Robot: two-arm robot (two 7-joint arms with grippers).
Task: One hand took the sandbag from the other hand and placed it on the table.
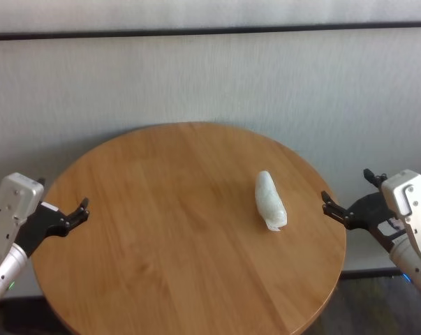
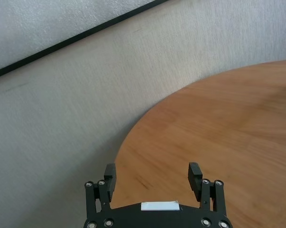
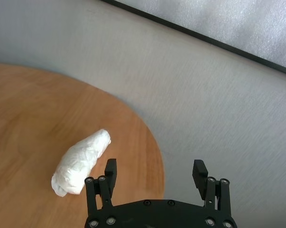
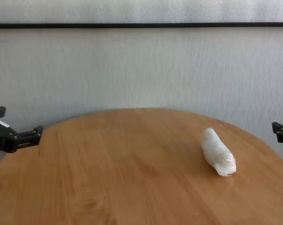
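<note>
Head view: sandbag [image 1: 270, 201] lies flat on the round wooden tabletop [image 1: 161, 230], on its right half, near the right rim, long axis running roughly from far to near. Left tool [image 1: 70, 213] sits at the left rim of the tabletop, fingers spread apart, nothing between them. Right tool [image 1: 350, 199] sits just off the right rim, fingers likewise spread and empty. The sandbag is close to the right tool but clear of it, and well apart from the left tool.

Left wrist view: left tool [image 2: 153, 175] shows both black fingertips [image 2: 195, 172] standing apart over the edge of the tabletop [image 2: 218, 128], with bare wood in the gap. A grey wall [image 2: 76, 95] with a dark strip lies beyond the rim.

Right wrist view: right tool [image 3: 155, 171] shows two fingertips [image 3: 200, 169] held wide, with nothing gripped. The sandbag [image 3: 81, 161] rests on the tabletop [image 3: 33, 118] just beside one fingertip, outside the gap; contact cannot be determined from this view.

Chest view: sandbag [image 4: 218, 152] rests on the tabletop [image 4: 122, 168] toward the right side, white and lumpy. Left tool [image 4: 19, 136] appears at the left frame edge above tabletop height, fingers apart. Right tool [image 4: 282, 132] is only partly in frame at the right edge, separate from the sandbag.
</note>
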